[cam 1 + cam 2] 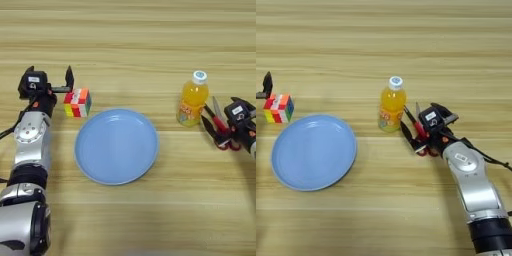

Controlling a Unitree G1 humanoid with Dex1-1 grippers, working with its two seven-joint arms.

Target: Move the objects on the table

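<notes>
R hand is open over red scissors beside the juice bottle; L hand is sitting open w/ nothing held, next to a cube.

Showing two arms sheathed in silver-grey metallic shells, rounded and glossy, broken by black joint rings and black bands between segments. Carrying a round silver disc cover on each forearm near the wrist. Ending in black housings, each bearing a small white label with dark print, just behind the left claw and the right claw. Trailing thin black cables beside both forearms. Wearing two black fingers on each claw.
</notes>
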